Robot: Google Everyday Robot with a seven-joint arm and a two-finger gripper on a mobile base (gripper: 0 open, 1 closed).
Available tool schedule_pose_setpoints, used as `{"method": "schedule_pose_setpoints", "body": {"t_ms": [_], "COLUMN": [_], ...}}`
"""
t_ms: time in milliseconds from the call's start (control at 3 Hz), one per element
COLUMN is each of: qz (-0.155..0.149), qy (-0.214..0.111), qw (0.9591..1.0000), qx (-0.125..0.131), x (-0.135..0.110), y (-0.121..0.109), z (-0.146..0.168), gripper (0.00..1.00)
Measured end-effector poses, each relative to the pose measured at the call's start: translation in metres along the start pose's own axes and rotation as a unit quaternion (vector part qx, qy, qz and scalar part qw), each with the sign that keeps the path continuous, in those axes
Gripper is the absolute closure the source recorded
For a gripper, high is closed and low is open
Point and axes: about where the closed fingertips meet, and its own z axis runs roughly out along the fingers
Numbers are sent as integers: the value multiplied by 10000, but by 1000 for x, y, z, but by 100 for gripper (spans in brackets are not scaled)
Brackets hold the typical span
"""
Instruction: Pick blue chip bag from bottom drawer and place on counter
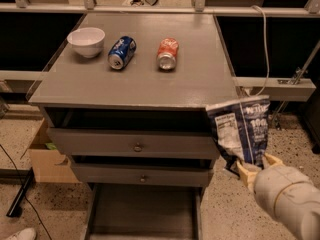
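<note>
Blue chip bag (240,134) stood upright at the cabinet's front right corner, out of the bottom drawer (145,209), with the claw (256,166) clamped on its lower edge.
You would have done well to raise it clear of the surface (195,86) edge, then set it down right of the orange can (167,53). The bag was crinkled navy foil with white label panels, and probably floppy.

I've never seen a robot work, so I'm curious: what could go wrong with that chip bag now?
The hand pinches the blue chip bag only by its bottom end, so it may slip. The bag stands beside the front right corner of the counter and could snag there. The blue can and red can lie sideways and could roll if bumped.
</note>
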Motion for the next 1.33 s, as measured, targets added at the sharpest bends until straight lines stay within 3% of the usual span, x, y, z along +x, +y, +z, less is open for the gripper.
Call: {"method": "schedule_pose_setpoints", "body": {"t_ms": [333, 667, 1333], "qz": [-369, -370, -582], "qy": [-142, -143, -319], "qw": [9991, 9991, 9975], "qx": [151, 151, 233], "x": [-79, -79, -143], "y": [-22, -22, -49], "z": [39, 39, 70], "gripper": [100, 100, 100]}}
